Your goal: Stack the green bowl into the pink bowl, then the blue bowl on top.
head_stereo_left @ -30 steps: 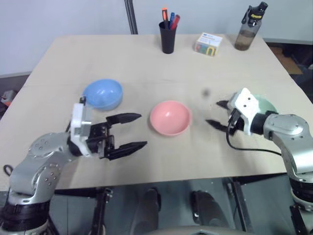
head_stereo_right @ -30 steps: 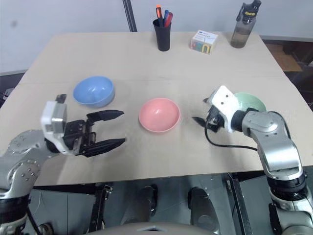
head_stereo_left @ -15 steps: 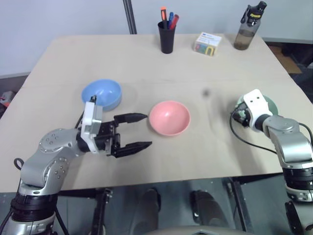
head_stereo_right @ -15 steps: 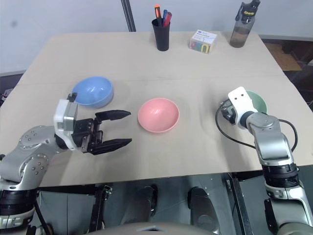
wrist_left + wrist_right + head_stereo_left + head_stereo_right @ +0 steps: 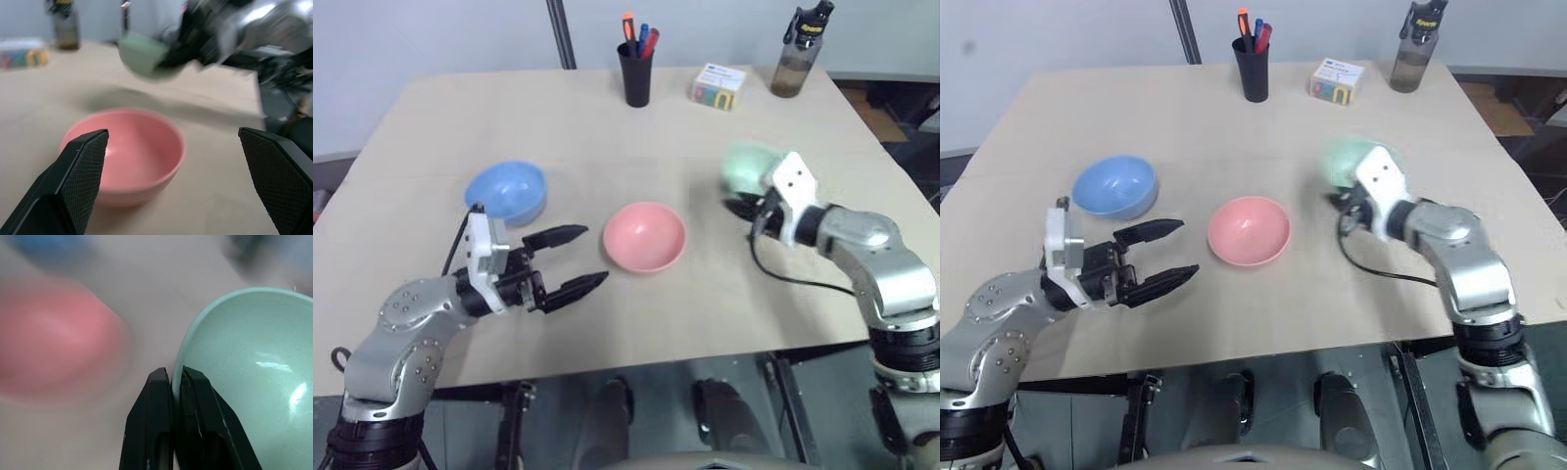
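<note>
The right gripper (image 5: 175,377) is clamped on the rim of the small round mint-green plastic bowl (image 5: 249,372), held above the tan wooden table (image 5: 607,127), right of the salmon-pink plastic bowl (image 5: 644,236). The left gripper (image 5: 570,258) gapes wide, just left of that pink bowl; the sky-blue plastic bowl (image 5: 506,191) sits beyond it, with bare tabletop between the bowls.

Bare table (image 5: 705,304) surrounds the pink bowl (image 5: 644,236); nothing blocks its mouth.
</note>
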